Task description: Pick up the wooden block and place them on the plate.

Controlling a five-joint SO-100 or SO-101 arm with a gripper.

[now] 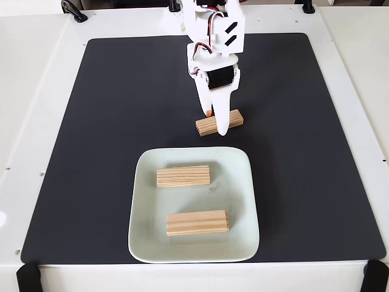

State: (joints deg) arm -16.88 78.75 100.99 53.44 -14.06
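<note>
One wooden block (203,126) lies on the black mat just beyond the plate's far rim. My gripper (216,123) comes down on it from above: the white finger crosses its near face, the orange-tipped finger touches its far edge, and the jaws are still closing on it. The block still seems to rest on the mat. The plate (238,182), a pale mint square dish, sits at the near middle of the mat. Two more wooden blocks lie flat in it, one toward the far side (183,176) and one toward the near side (197,222).
The black mat (109,121) covers most of the white table (30,91). Black clamps sit at the table's near corners (27,277) and along the far edge (73,11). The arm's white body (214,36) rises at the far middle.
</note>
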